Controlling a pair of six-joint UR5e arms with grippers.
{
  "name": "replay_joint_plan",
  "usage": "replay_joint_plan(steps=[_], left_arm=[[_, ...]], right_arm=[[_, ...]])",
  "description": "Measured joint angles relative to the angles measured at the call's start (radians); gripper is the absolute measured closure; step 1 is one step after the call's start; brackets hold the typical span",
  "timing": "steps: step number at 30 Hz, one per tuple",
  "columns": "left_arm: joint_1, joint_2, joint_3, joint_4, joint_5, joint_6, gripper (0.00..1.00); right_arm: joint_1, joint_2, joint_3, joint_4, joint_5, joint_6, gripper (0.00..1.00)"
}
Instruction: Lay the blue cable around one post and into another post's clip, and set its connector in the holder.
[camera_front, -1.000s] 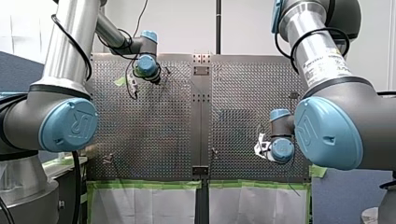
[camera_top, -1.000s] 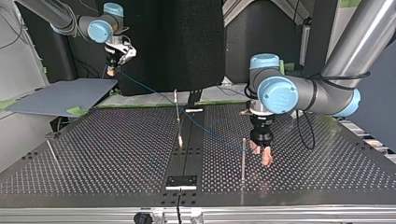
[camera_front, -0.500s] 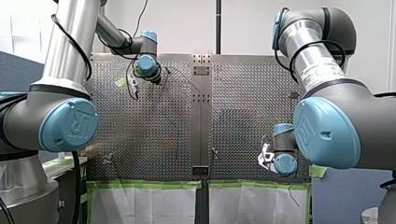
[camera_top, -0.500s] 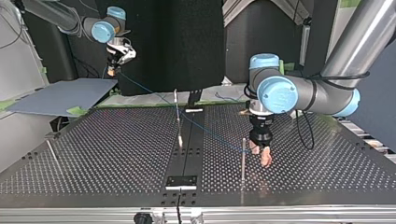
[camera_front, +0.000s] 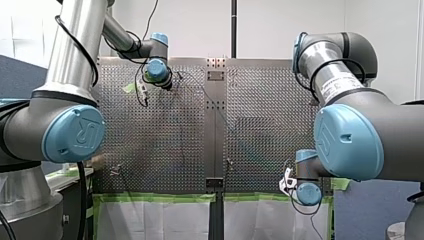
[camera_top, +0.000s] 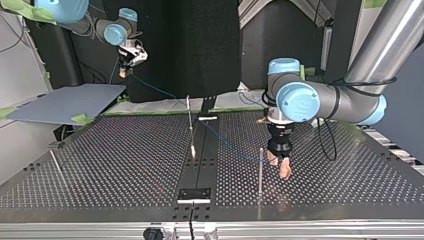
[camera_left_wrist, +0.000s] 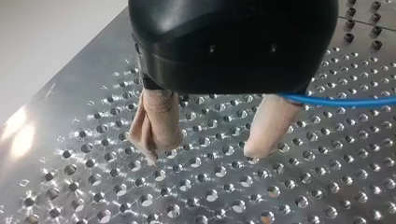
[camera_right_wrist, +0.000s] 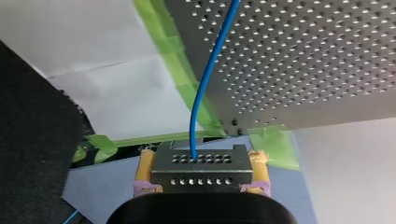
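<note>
Perforated desk (camera_top: 125, 165) below: right fingers (camera_right_wrist: 259, 161) clench the connector (camera_right_wrist: 201, 169), left fingers (camera_left_wrist: 156, 123) spread beside the cable (camera_left_wrist: 336, 100); it isn't yet taut round the post (camera_top: 260, 172).

I'm counting two grippers, my left gripper (camera_top: 279, 166) and my right gripper (camera_top: 122, 72), one blue cable (camera_right_wrist: 192, 135), one metal connector (camera_right_wrist: 201, 169), three thin posts (camera_top: 188, 112) (camera_top: 260, 170) (camera_top: 55, 162), one perforated table (camera_top: 125, 165).

Pale wall (camera_front: 270, 30) on one side, black panel (camera_top: 200, 50), perhaps fabric, on the other.
</note>
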Motion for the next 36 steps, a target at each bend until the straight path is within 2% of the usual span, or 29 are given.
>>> replay_joint_plan(steps=[4, 11, 19, 22, 26, 32, 34, 36], left_arm=[[0.001, 0.0, 0.0, 0.001, 0.002, -0.004, 0.0], [0.001, 0.0, 0.0, 0.001, 0.004, -0.005, 0.0], [0.003, 0.0, 0.0, 0.001, 0.007, -0.005, 0.0], [0.004, 0.0, 0.0, 0.001, 0.007, -0.005, 0.0], [0.005, 0.0, 0.0, 0.002, 0.007, -0.005, 0.0], [0.006, 0.0, 0.0, 0.004, 0.015, -0.005, 0.0], [0.007, 0.0, 0.0, 0.005, 0.017, -0.005, 0.0], [0.007, 0.0, 0.0, 0.005, 0.017, -0.005, 0.0]], right_arm=[[0.003, 0.035, -0.016, -0.024, -0.014, 0.013, 0.94], [0.008, 0.109, -0.068, 0.002, -0.016, 0.009, 0.92], [0.012, 0.193, -0.08, 0.008, -0.013, 0.004, 0.92], [0.017, 0.222, -0.08, 0.0, 0.001, -0.013, 0.89], [0.027, 0.251, -0.08, -0.011, 0.004, -0.051, 0.86], [0.049, 0.214, -0.066, -0.01, -0.015, -0.104, 0.81], [0.056, 0.198, -0.061, -0.003, -0.016, -0.109, 0.81], [0.065, 0.178, -0.058, 0.011, -0.016, -0.106, 0.81]])
